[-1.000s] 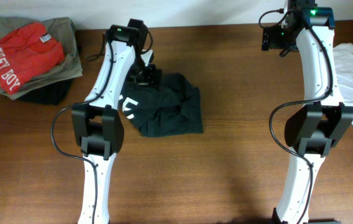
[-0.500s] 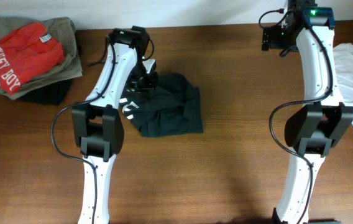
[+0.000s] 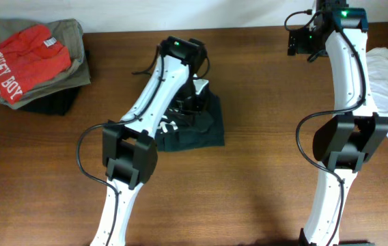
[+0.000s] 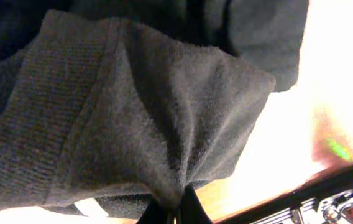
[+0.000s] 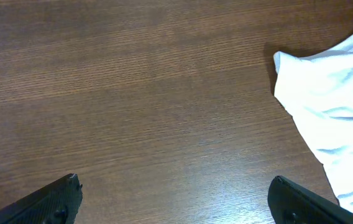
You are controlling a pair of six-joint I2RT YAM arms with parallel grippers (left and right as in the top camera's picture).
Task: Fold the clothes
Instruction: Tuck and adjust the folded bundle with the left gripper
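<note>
Mid-fold, by the look of it. The left gripper is clamped tight on a pinch of the black T-shirt, holding a flap up. The next move is likely to lay the flap flat and let go without dragging. The shirt sits mid-table, bunched and creased, with white lettering at its 9 o'clock side. The right gripper, far off at 1 o'clock, has its jaws wide and empty over bare wood, with a white cloth at its 3 o'clock.

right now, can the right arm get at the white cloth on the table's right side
Probably yes: the right claw is open and empty, and the right wrist view shows only table between it and the white cloth.
</note>
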